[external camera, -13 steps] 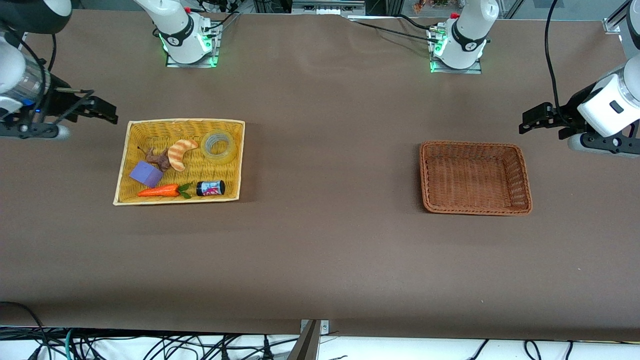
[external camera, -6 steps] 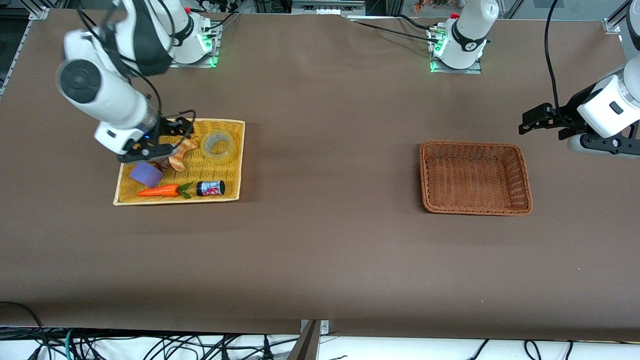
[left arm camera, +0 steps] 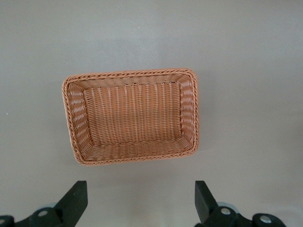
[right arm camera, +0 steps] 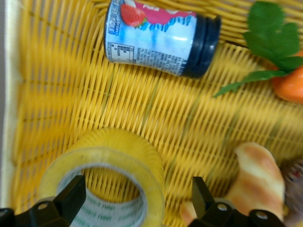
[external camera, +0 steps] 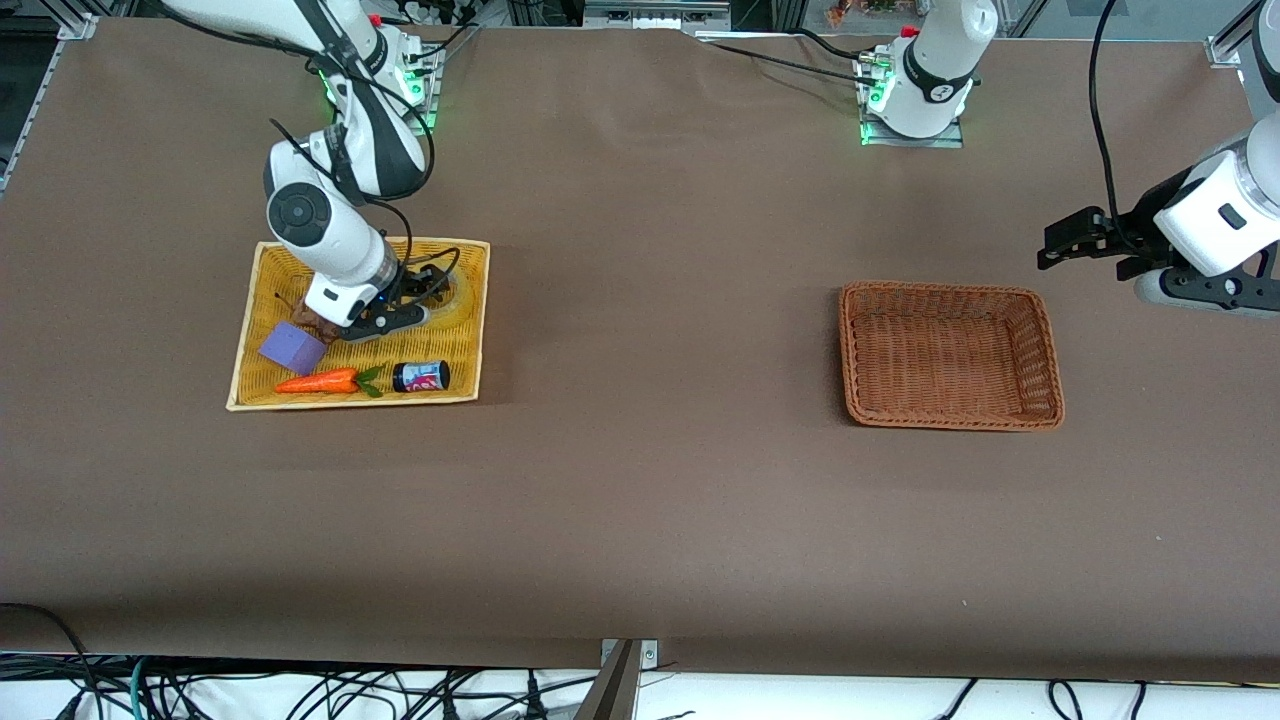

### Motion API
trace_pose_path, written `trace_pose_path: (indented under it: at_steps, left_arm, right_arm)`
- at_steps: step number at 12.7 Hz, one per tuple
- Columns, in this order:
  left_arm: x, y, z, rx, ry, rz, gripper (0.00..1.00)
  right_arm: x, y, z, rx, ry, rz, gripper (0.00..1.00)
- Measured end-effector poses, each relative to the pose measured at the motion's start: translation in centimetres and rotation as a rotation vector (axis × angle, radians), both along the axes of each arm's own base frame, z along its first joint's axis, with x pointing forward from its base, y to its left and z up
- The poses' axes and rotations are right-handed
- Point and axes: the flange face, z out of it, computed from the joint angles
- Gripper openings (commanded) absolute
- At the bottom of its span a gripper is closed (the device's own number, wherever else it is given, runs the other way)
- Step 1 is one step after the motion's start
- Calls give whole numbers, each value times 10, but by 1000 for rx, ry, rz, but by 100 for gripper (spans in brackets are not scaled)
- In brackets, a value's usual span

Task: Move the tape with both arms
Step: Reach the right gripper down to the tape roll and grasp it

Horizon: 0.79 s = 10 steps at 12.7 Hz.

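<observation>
The right gripper (external camera: 425,290) has swung in from the counter's (external camera: 640,500) edge and dropped into the yellow basket (external camera: 250,330), its fingers (right arm camera: 71,201) spread wide on either side of the tape (right arm camera: 111,156), nothing gripped yet. The tape lies flat in the basket beside the toy croissant (right arm camera: 255,172). The left gripper (external camera: 1075,240) waits, released, above the brown basket (external camera: 1040,330). A pickup looks imminent.

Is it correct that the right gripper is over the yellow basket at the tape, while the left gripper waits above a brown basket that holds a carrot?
Not quite. The left wrist view shows the brown basket empty; the carrot lies in the yellow basket. The rest holds: the right gripper is there at the tape, and the left gripper waits.
</observation>
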Motion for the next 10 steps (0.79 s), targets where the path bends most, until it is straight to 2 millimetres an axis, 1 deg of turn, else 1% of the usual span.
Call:
trace_pose_path:
  at_steps: [1,2,5,7,8,9,10]
  left_arm:
    - [0,0,0,0,2,0,100]
    - [-1,0,-1,0,8,-1,100]
    - [-2,0,-2,0,20,-3,100]
    - [-2,0,-2,0,20,-3,100]
    - [-2,0,-2,0,21,-3,100]
    - [-2,0,-2,0,21,-3,100]
    - [-2,0,-2,0,21,-3,100]
  right_arm:
    - [0,0,-8,1,6,11,8]
    - [-1,-1,-12,1,14,20,0]
    - [0,-2,-11,1,11,28,0]
    - [4,-1,-4,3,-1,35,0]
    - [8,0,4,1,4,36,0]
    - [13,1,17,-6,20,38,0]
    - [20,4,37,-19,52,40,0]
